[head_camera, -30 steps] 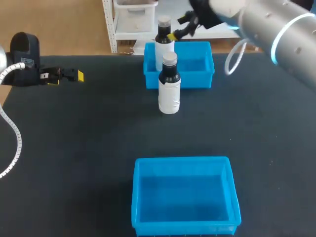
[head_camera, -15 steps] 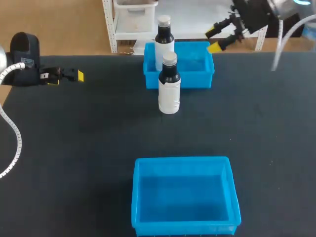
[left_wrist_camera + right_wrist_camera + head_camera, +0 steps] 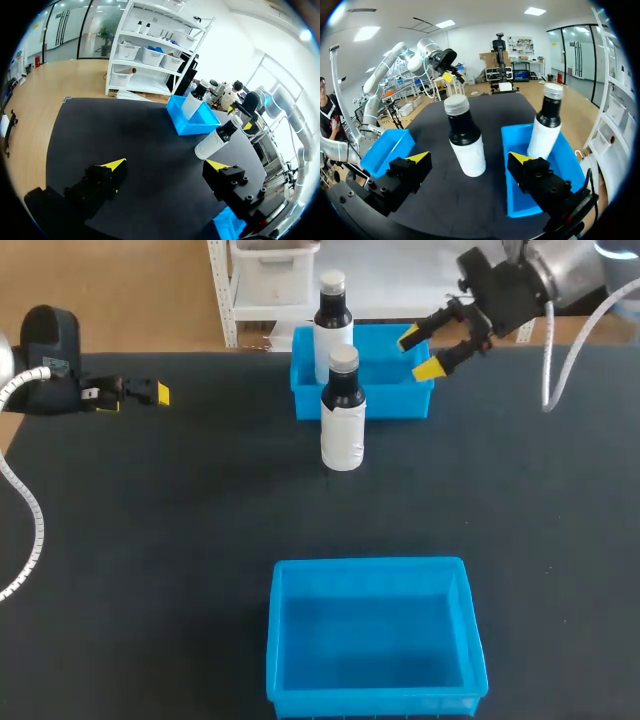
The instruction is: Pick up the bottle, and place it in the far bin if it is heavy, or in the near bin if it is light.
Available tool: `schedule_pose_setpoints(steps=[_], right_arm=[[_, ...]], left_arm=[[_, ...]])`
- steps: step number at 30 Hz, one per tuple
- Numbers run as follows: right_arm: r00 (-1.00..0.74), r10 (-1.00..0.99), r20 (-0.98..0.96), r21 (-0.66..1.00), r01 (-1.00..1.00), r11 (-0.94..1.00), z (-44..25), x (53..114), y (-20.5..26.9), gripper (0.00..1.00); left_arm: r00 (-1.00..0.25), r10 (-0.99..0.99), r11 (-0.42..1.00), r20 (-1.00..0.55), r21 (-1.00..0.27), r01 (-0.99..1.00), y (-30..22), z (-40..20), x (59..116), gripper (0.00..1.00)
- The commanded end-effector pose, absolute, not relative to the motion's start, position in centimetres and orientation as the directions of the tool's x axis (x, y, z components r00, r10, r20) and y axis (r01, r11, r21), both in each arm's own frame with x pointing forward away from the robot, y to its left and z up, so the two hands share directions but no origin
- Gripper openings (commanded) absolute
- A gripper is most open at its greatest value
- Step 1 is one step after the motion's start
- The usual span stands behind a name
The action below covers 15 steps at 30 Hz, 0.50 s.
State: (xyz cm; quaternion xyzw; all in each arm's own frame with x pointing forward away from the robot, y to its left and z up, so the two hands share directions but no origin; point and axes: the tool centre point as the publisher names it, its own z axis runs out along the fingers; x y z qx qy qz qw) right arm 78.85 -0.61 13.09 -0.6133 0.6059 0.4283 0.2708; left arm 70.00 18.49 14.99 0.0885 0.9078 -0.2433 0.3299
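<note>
Two bottles show, and by my judgement one is already sorted. The binned bottle (image 3: 332,315) stands upright in the far bin (image 3: 400,392), at its left end. The loose bottle (image 3: 343,410) stands upright on the counter (image 3: 150,540) just in front of that bin, touched by nothing. No bottle shows in the near bin (image 3: 370,567). What is left, as I judge it, is to grasp the loose bottle, lift it to feel its weight, and set it in the bin that weight calls for.

The right tool (image 3: 420,353) hangs over the far bin's right end, fingers spread wide with nothing between them. The left tool (image 3: 140,392) sits well apart, near the counter's left edge, holding nothing.

Only the head view shows both bins whole. The right wrist view adds that the loose bottle lies straight ahead of that tool, framed by its spread fingers but clear of both, with the binned bottle off to one side. The left wrist view settles what the head view leaves unclear: that tool's fingers also stand wide.
</note>
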Motion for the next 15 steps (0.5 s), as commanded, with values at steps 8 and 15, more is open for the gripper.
schedule_pose_setpoints(steps=[8,15], right_arm=[[-0.060,-0.507,-0.860,0.062,-0.998,0.013,13.6,74.4,3.9,1.00],[-0.062,-0.500,-0.864,0.079,-0.997,-0.013,13.1,74.2,5.4,1.00]], left_arm=[[-0.767,0.000,0.866,-0.642,-0.383,0.321,18.5,15.0,70.0,1.00],[-0.767,0.000,0.866,-0.642,-0.383,0.321,18.5,15.0,70.0,1.00]])
